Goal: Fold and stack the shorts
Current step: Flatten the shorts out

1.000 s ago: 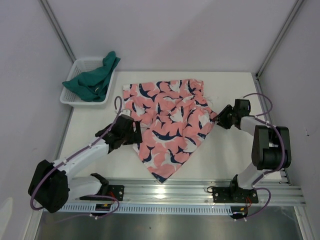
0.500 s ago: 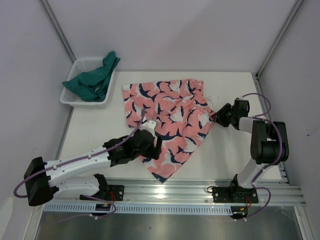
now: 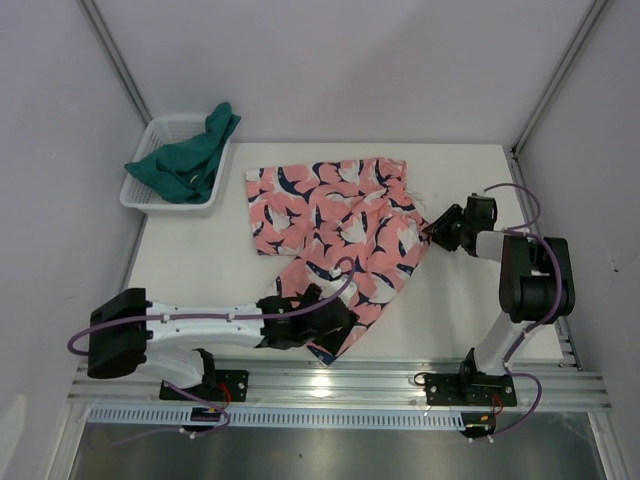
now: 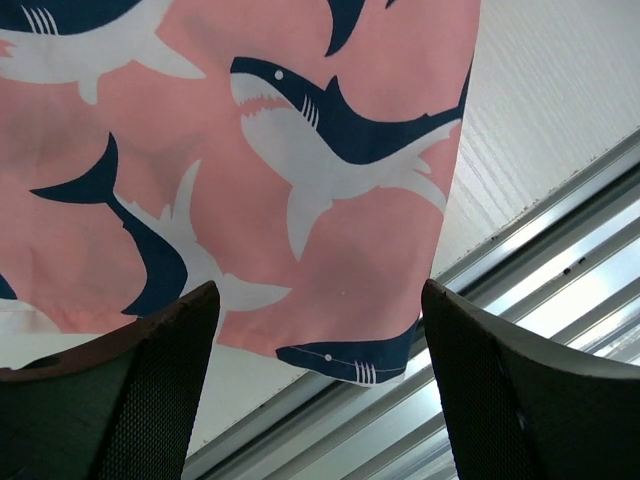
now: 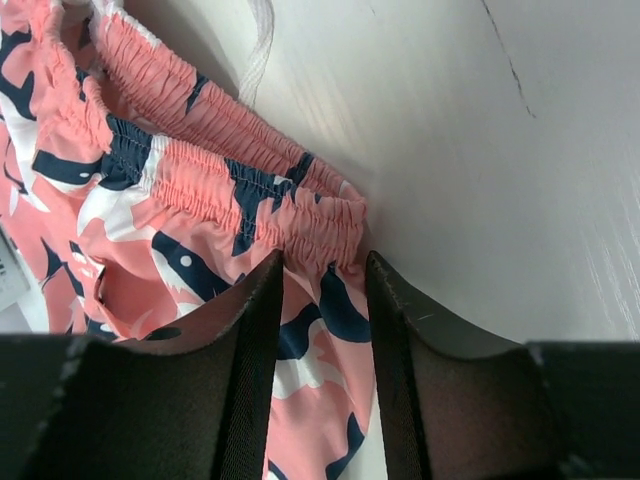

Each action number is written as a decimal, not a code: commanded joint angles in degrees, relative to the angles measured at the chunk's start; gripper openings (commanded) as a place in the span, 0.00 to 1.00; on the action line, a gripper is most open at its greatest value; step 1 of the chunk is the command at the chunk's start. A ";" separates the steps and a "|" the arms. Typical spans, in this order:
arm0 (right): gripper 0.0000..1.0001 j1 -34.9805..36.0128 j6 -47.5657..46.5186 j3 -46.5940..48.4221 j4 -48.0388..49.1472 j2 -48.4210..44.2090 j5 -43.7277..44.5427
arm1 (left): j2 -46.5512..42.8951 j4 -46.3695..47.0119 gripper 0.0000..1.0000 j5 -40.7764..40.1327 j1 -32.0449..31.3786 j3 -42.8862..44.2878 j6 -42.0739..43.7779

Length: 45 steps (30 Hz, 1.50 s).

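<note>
Closing on the elastic waistband of the shark-print shorts [image 3: 335, 215], spread mid-worktop [image 3: 200, 260], with the right claw [image 5: 323, 262] at their 3 o'clock edge. Hovering the left claw [image 4: 318, 300], fingers wide apart, over the 6 o'clock hem. Leaving the teal shorts [image 3: 185, 165] heaped in the basket [image 3: 135, 198] at 10 o'clock.

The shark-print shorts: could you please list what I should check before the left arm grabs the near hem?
1. Left tool open: ok, fingers wide apart.
2. Hem of the pink shorts between those fingers: ok in the left wrist view.
3. Right tool gripping the waistband corner: not yet, fingers still closing around the fabric.
4. Hem clear of the metal rail: cannot tell.
5. Green shorts laid out: not ok, heaped in the basket.
</note>
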 commanded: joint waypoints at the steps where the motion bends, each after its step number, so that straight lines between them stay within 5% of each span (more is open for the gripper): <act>1: 0.41 1.31 -2.17 3.50 -1.63 1.42 3.38 | 3.55 0.30 0.84 -3.15 -1.92 4.31 -0.44; 6: 0.35 2.54 -2.62 4.99 -3.92 1.69 6.20 | 7.51 -1.46 0.83 -3.95 -4.55 7.04 -0.62; 10: 0.13 2.63 -2.62 5.08 -4.27 1.60 6.38 | 8.65 -2.43 0.82 -3.51 -5.96 8.45 -0.35; 15: 0.00 2.63 -2.53 5.08 -4.36 1.78 6.47 | 9.97 -4.97 0.79 -3.42 -7.63 9.59 -1.40; 22: 0.00 2.46 -2.53 4.91 -4.45 1.60 6.38 | 10.85 -5.60 0.69 -2.81 -8.78 7.84 -3.16; 27: 0.00 2.10 -2.44 4.38 -4.62 0.99 5.86 | 13.83 -3.41 0.39 -2.54 -8.87 5.82 -4.48; 33: 0.00 1.14 -3.15 4.47 -6.03 0.20 6.12 | 14.72 1.87 0.31 1.58 -8.87 2.39 -4.04; 35: 0.00 1.14 -3.06 4.29 -6.12 0.02 6.38 | 14.28 3.71 0.21 2.90 -8.87 1.07 -4.04; 37: 0.00 0.79 -3.06 4.38 -6.21 0.02 6.38 | 13.75 4.16 0.01 3.61 -8.87 0.37 -4.22; 45: 0.00 -0.88 -3.15 5.26 -7.52 -0.15 6.56 | 11.47 3.19 0.00 4.23 -8.95 -2.44 -5.45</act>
